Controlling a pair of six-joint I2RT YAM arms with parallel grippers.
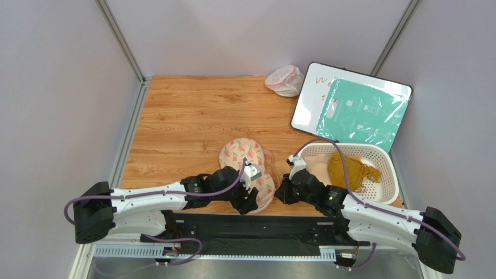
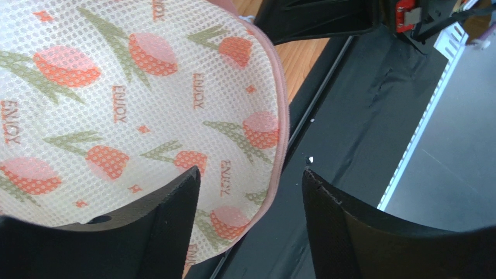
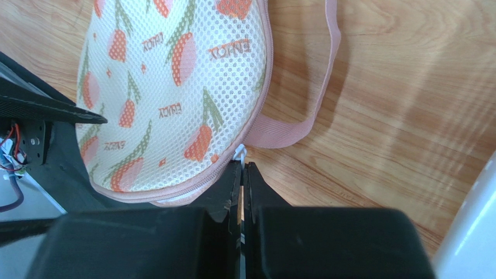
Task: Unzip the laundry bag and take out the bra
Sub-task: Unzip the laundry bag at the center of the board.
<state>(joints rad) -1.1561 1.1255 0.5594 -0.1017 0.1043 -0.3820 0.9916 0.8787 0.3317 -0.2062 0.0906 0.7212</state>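
The laundry bag [image 1: 243, 154] is a cream oval pouch with orange tulip print and pink edging, lying flat near the table's front edge. Its near end just reaches the black base strip [image 2: 349, 116]. My left gripper [image 2: 250, 180] is open, its jaws straddling the bag's pink edge [image 2: 283, 125], and it also shows in the top view [image 1: 249, 200]. My right gripper [image 3: 242, 165] is shut on the small white zipper pull [image 3: 240, 153] at the bag's right edge [image 3: 169, 87]. A pink strap [image 3: 327, 70] loops from the bag onto the wood. The bra is in the white basket.
A white plastic basket [image 1: 378, 152] holding a mustard cloth [image 1: 349, 168] stands at the right. A whiteboard with a green sheet [image 1: 355, 107] lies behind it. A small white mesh pouch [image 1: 285, 80] sits at the back. Grey walls surround the table.
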